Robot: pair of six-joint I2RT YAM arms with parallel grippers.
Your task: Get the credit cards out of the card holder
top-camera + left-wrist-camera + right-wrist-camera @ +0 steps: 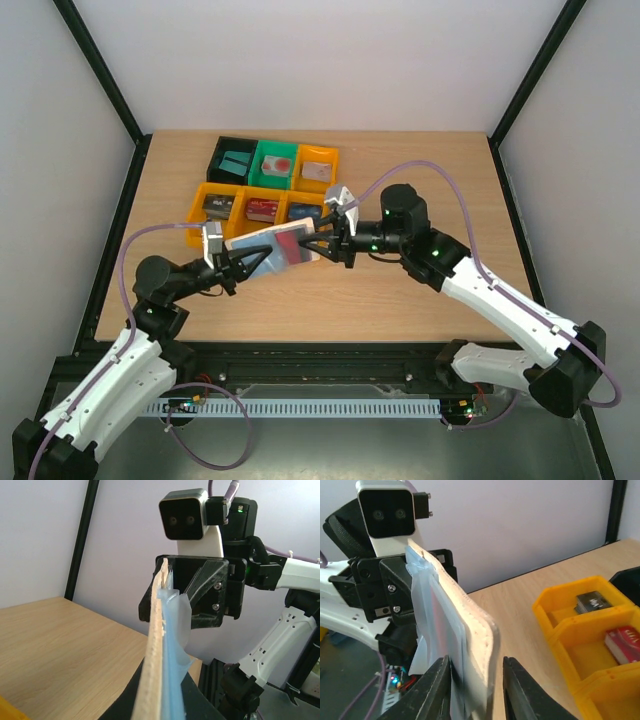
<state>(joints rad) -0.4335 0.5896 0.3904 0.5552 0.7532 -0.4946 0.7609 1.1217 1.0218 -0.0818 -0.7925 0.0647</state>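
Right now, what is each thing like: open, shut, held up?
card holder, lifted off the table, between both tools.
left tool, shut on the card holder.
right tool, around the holder's other end; grip unclear.
orange bins, on the table, small items inside.

Card holder (479, 630) seen edge-on between right gripper (477, 667) fingers, slight gap at right finger; orange bin (551, 627) to the right.

Top view high over table (420, 180); wrist views close, face-to-face, sharing card holder (476, 625).
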